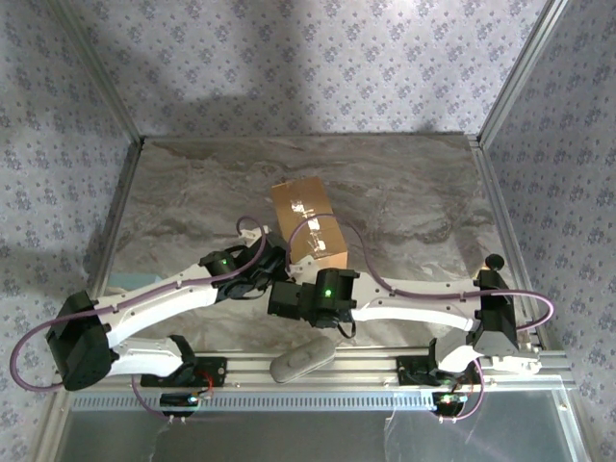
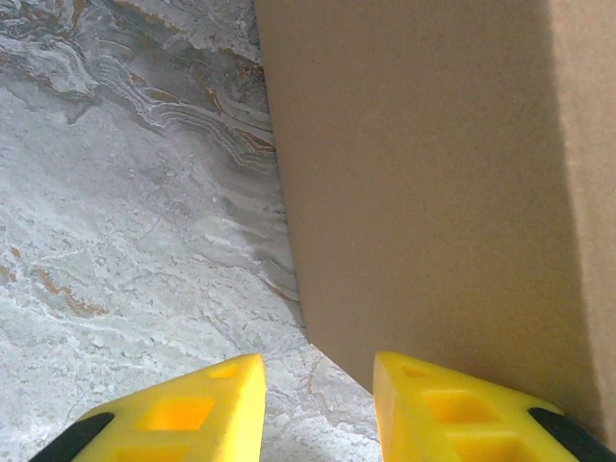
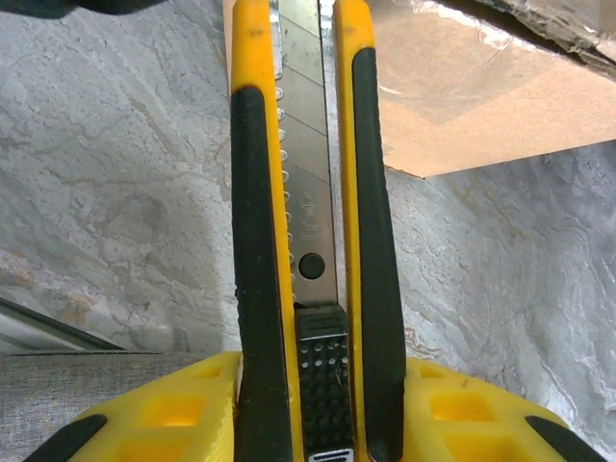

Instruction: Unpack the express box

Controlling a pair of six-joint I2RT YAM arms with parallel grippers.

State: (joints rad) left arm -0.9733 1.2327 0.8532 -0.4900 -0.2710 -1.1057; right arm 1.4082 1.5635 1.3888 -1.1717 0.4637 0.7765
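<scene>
The left tool [image 2: 318,385] is released, its fingers spread at a lower corner of the express box [image 1: 310,223], which stands in the middle of the surface [image 1: 414,192]. The right tool [image 3: 313,395] is clenched on a yellow utility knife [image 3: 308,192], blade out toward the box. Unbraced, the box may slide under a cut, or the blade may plunge into the contents.

Left arm [image 1: 164,300] and right arm [image 1: 428,300]: white links, black joints, green lights, purple cables; bases at 7 and 5 o'clock. Fingers [image 2: 183,416] yellow, square-recessed.
</scene>
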